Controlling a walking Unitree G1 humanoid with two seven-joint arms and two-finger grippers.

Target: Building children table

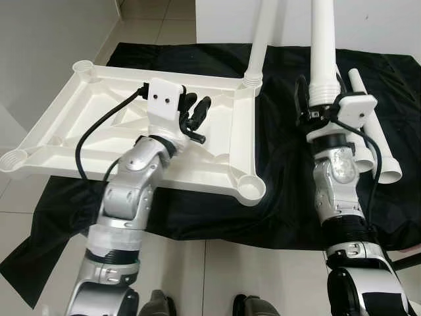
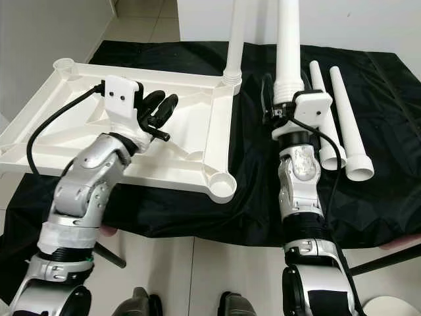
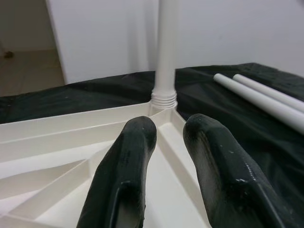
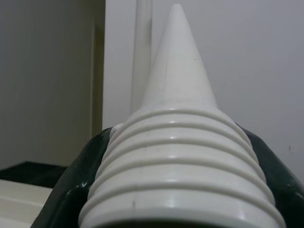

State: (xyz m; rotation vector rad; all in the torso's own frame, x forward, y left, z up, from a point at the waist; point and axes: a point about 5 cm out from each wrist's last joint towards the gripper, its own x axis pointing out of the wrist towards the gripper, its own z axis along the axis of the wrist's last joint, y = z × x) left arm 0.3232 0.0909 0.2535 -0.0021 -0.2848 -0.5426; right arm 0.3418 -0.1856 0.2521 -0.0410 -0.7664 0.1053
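While the white tabletop point(image 1: 99, 118) lies upside down on a black cloth point(image 1: 283, 197) spread over a table on the tiled floor point(image 1: 223, 276), I count four legs in all. One leg point(image 1: 263, 39) already stands upright in the far corner socket nearest the middle of the cloth. A second leg point(image 1: 323, 46) is held pointing forward and slanting up by the right gripper point(image 1: 319, 112), whose black fingers are pinched around the ribbed, threaded end; in the right wrist view that threaded collar sits tight between the two dark fingers point(image 4: 71, 190) and the leg tapers up against the wall. Two more spare legs point(image 2: 339, 118) lie side by side on the cloth, just beside the right arm on its outer side, their flared ends toward the robot.

The tabletop shows four corner sockets: three open ones, including the near one point(image 1: 251, 187) at the corner closest to the right arm, plus the one carrying the standing leg.

The left gripper point(image 1: 196, 113) hovers over the ribbed underside of the tabletop, its two fingers point(image 3: 133, 161) slightly apart and holding nothing, pointing toward the standing leg. Two dark feet point(image 1: 158, 304) show at the near edge.
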